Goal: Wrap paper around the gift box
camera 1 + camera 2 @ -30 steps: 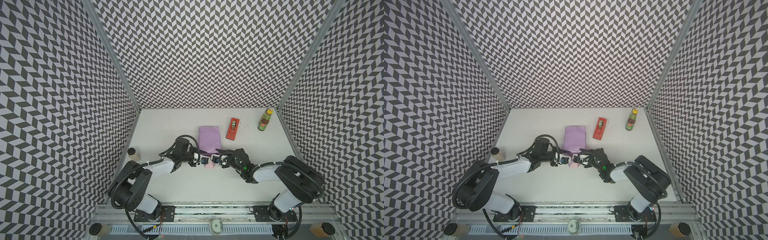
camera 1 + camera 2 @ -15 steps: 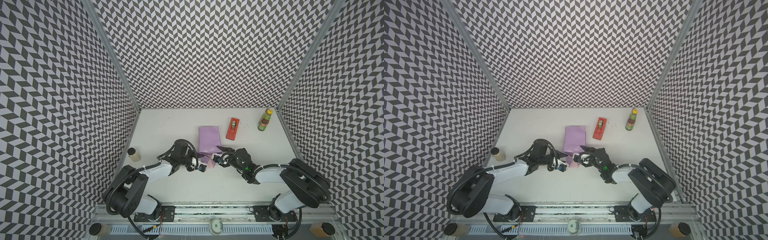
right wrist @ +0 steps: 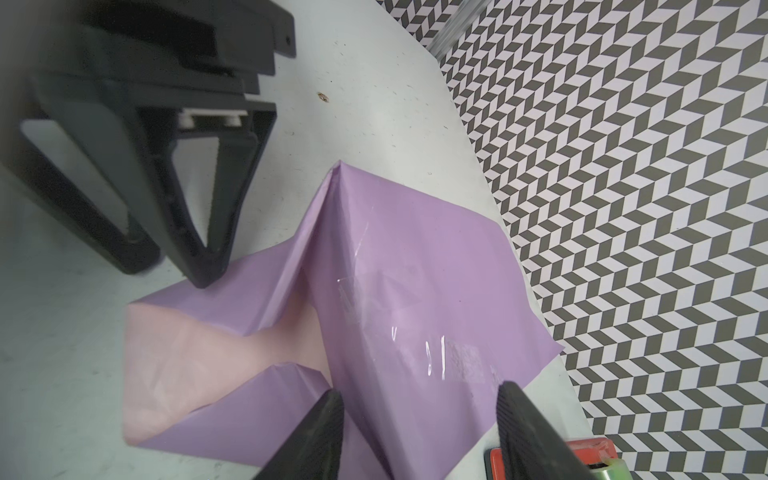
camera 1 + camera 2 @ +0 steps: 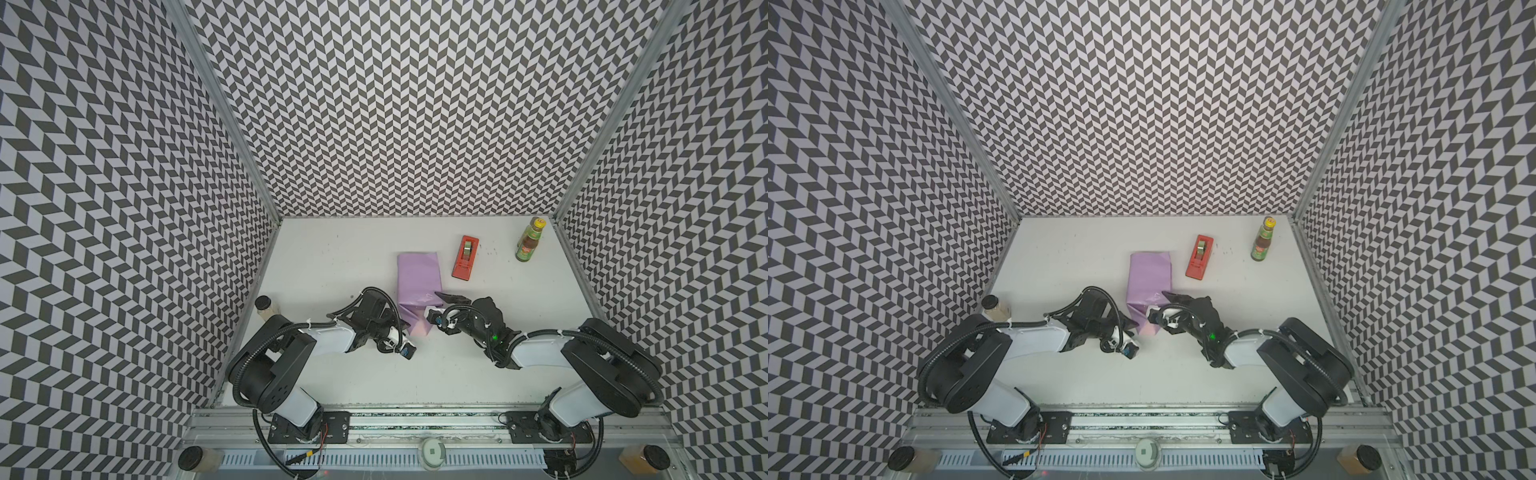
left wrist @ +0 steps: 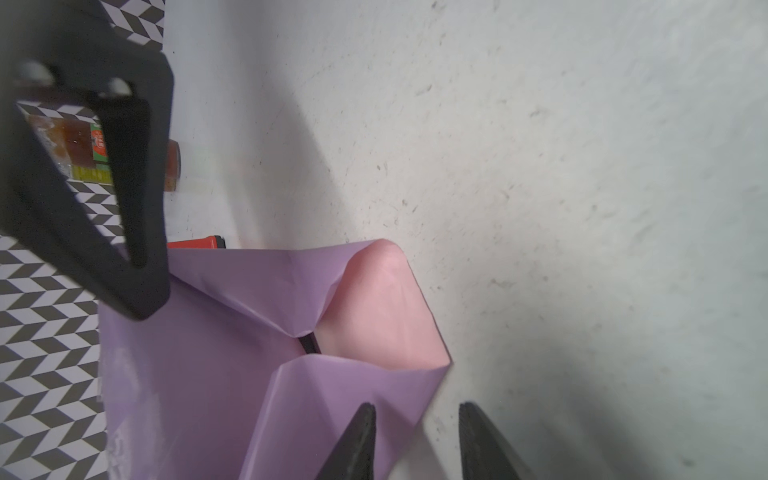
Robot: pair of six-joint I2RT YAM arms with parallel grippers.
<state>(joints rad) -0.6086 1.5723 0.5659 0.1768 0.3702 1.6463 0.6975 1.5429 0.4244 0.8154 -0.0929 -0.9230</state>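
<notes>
The paper (image 4: 417, 278) is folded lilac side out round the gift box in both top views, with clear tape (image 3: 436, 353) on top. Its near end is loose: two lilac flaps and a pink inner flap (image 5: 374, 307). Only a dark sliver of the gift box (image 5: 307, 343) shows between those flaps. My left gripper (image 5: 415, 415) is open at the near end. One finger is over a lilac flap corner, the other over bare table. My right gripper (image 3: 419, 395) is open wide and straddles the parcel's near right corner (image 4: 434, 309).
A red tape dispenser (image 4: 465, 257) lies just right of the parcel, close to my right gripper's outer finger. A sauce bottle (image 4: 528, 241) stands at the back right. A small jar (image 4: 266, 305) stands by the left wall. Patterned walls close in three sides.
My left gripper has drawn back from the paper's near end toward the table front, its jaws a little narrower. My right gripper's jaws have widened and shifted slightly farther along the parcel's right side.
</notes>
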